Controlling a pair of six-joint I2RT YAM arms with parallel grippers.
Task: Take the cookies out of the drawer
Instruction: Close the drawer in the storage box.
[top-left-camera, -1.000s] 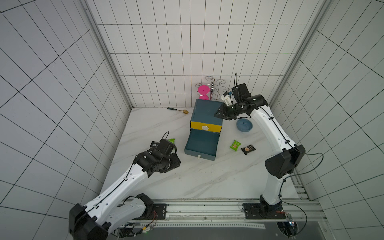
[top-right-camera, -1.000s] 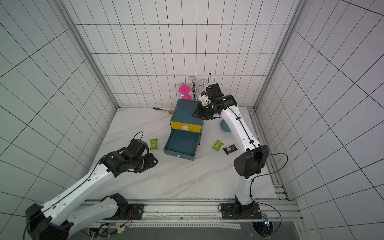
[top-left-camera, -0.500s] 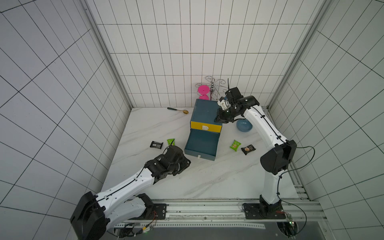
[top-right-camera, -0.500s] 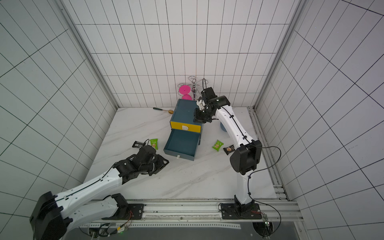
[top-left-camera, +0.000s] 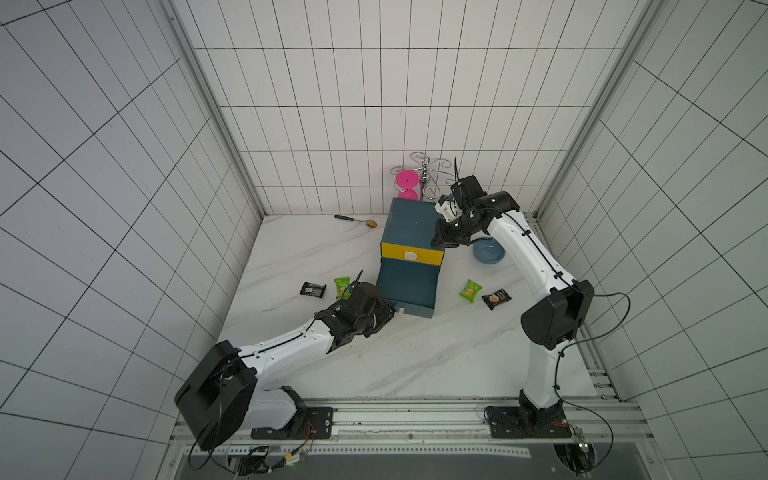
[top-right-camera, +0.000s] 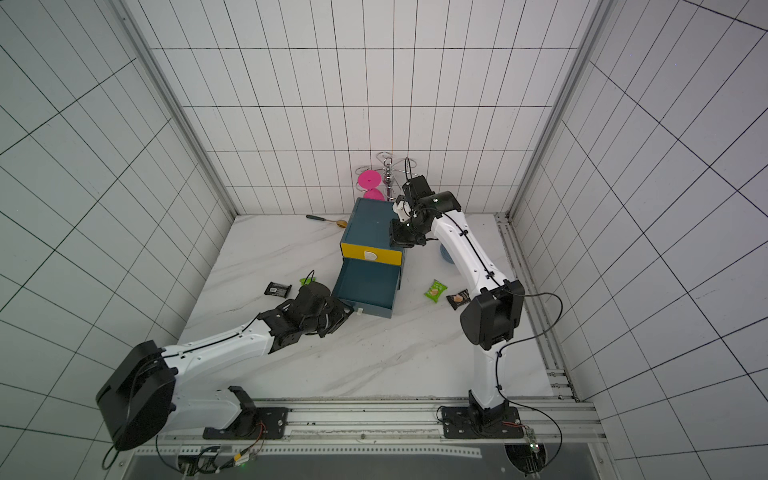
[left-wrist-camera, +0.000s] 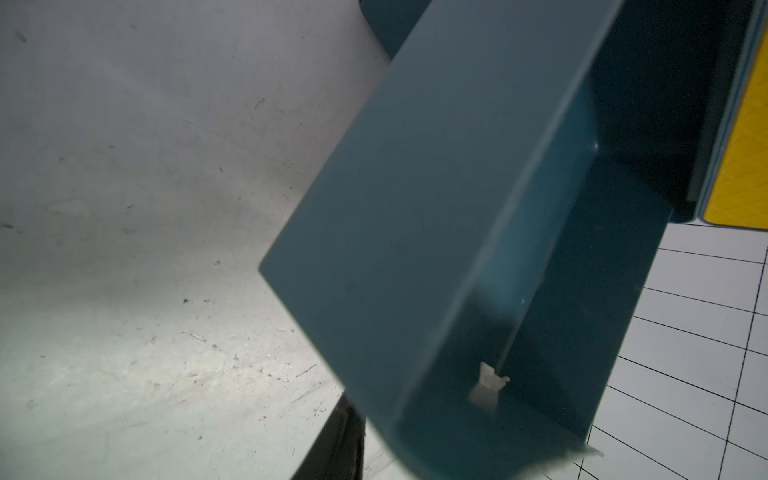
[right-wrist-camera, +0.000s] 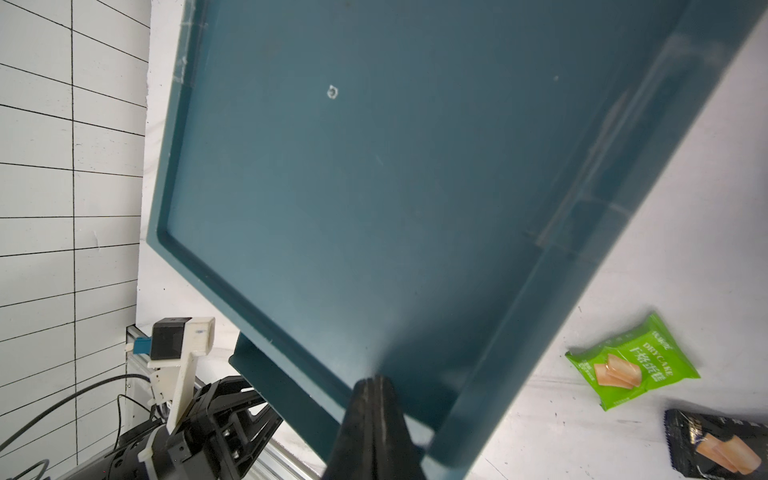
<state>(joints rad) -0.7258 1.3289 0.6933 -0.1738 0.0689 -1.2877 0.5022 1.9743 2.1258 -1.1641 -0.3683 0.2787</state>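
My left fingers (left-wrist-camera: 332, 449) have swung to the drawer (top-left-camera: 409, 286) front; they are partly shut. The right fingers (right-wrist-camera: 361, 419) rest closed atop the cabinet (top-left-camera: 409, 222). Four cookies (top-left-camera: 470, 290) lie beside the seemingly empty drawer.

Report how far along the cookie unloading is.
Done: lower drawer open and seemingly empty; four cookies out: left black packet, left green packet, right green packet, right black packet. In hand: no packet visibly held; right gripper, jaws shut, at the cabinet top; left gripper by the lower drawer's front. Left: yellow drawer closed, contents unseen.
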